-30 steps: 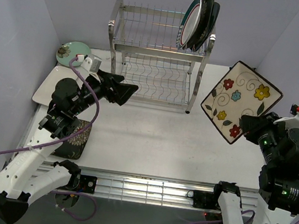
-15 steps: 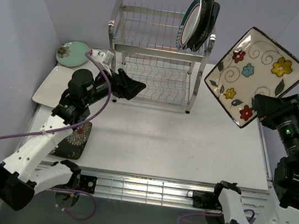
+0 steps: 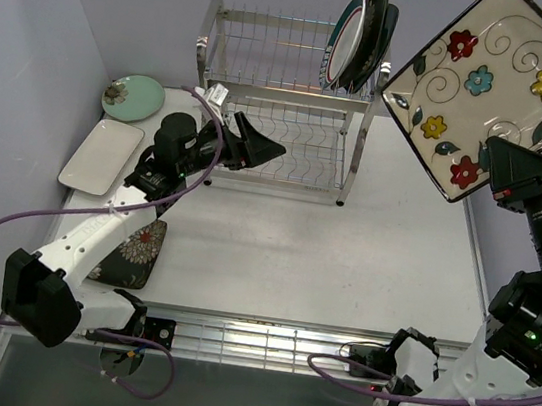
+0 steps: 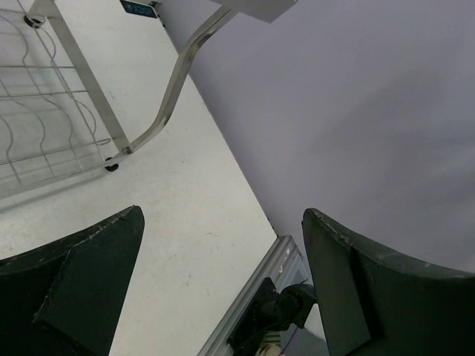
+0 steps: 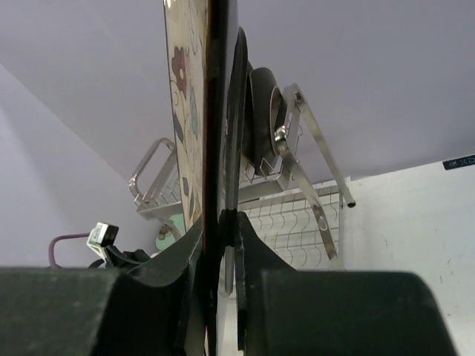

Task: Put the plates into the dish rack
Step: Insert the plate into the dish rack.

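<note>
Rim contact explained the pose: our right gripper [image 3: 502, 163] was clamped on the edge of the cream flowered square plate [image 3: 498, 83]. It held the plate upright and high above the tabletop's far right corner, just right of the dish rack [image 3: 267, 86]. From there, we judged, it could slot in beside the plates [image 3: 360, 36] standing at the upper tier's right end. Our left gripper [image 3: 259, 147] hung fully spread and empty before the lower tier. Since a second earlier we had lifted the flowered plate much higher. The left arm had moved only slightly to the right, already near the rack.
</note>
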You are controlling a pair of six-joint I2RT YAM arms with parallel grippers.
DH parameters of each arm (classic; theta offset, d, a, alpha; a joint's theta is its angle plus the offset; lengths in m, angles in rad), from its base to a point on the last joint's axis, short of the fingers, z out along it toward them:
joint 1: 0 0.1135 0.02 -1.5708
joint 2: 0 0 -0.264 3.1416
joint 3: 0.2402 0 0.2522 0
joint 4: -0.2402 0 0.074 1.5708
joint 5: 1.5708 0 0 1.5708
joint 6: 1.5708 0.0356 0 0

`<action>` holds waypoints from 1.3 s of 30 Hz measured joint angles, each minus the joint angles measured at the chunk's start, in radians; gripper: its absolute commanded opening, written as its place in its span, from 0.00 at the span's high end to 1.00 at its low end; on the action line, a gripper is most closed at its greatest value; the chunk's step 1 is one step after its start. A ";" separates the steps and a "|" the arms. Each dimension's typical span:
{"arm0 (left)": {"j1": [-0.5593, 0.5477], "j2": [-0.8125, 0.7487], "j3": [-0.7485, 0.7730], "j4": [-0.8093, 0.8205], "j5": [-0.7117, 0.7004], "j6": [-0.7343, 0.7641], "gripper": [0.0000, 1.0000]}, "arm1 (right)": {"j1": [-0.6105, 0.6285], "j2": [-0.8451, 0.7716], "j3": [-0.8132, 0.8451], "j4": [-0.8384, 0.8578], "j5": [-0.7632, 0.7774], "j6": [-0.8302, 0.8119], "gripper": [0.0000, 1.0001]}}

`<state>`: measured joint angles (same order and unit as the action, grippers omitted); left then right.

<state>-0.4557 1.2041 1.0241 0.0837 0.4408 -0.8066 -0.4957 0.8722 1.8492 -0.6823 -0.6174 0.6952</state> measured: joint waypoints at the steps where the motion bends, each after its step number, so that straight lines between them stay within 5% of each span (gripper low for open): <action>1: -0.009 0.019 0.018 0.000 0.000 -0.010 0.02 | -0.023 0.002 0.000 0.019 -0.018 0.016 0.92; 7: -0.058 0.084 0.117 0.020 -0.014 -0.039 0.02 | -0.158 0.007 -0.003 0.162 -0.120 0.119 0.92; 19: -0.104 0.172 0.227 0.030 -0.051 -0.048 0.03 | -0.211 0.050 -0.023 0.379 -0.242 0.238 0.92; 39: -0.126 0.166 0.227 0.030 -0.093 -0.019 0.03 | -0.174 0.013 -0.064 0.383 -0.272 0.255 0.92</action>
<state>-0.5812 1.3705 1.2514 0.1139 0.3473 -0.8257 -0.6697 0.8856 1.7855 -0.2996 -0.8890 0.9504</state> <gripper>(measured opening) 0.975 0.180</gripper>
